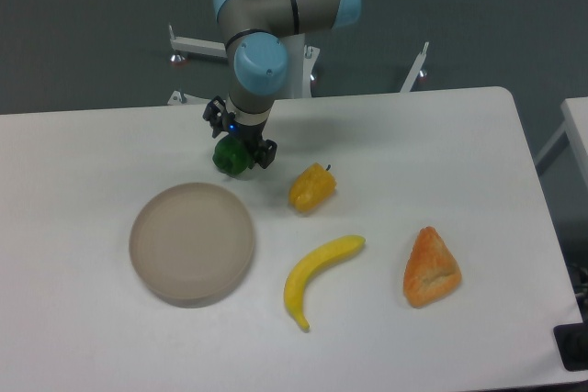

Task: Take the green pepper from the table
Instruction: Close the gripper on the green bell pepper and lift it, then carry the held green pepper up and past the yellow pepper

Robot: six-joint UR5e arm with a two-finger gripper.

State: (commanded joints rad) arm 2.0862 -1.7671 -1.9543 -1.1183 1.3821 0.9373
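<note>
Camera view: we see our gripper point(241, 142) open over the green pepper point(231, 158), low over the white bench point(441, 135). Pepper sits just behind the round plate point(192, 242), left of the yellow pepper point(311, 188).

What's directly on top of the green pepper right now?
The hand sits over the green pepper, fingers either side. The pepper's top and any contact are hidden, so a grip cannot be confirmed.
</note>
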